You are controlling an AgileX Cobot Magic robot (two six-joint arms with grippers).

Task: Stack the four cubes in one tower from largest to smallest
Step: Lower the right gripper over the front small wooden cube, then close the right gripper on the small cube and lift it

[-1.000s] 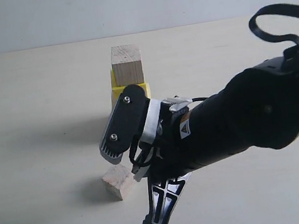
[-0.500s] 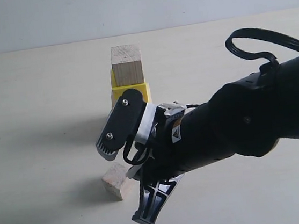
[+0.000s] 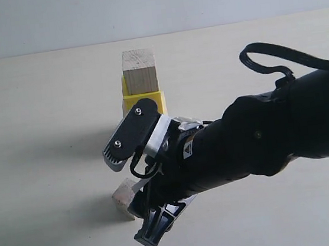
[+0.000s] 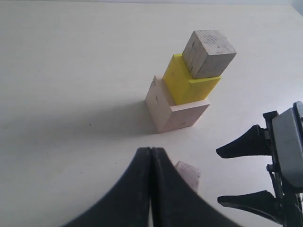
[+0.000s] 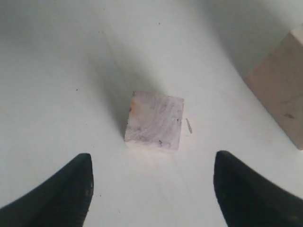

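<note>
One small wooden cube (image 5: 155,120) lay loose on the table just ahead of the right gripper (image 5: 151,165), centred between its wide-spread, empty jaws (the left gripper (image 4: 150,156), clenched shut, looked farther off). Near it stood the three-cube tower (image 4: 187,90).

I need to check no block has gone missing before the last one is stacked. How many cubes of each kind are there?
Large pale wooden cube: 1
Yellow cube: 1
Small wooden cubes: 2, one atop the stack, one lying loose
Total: 4
</note>
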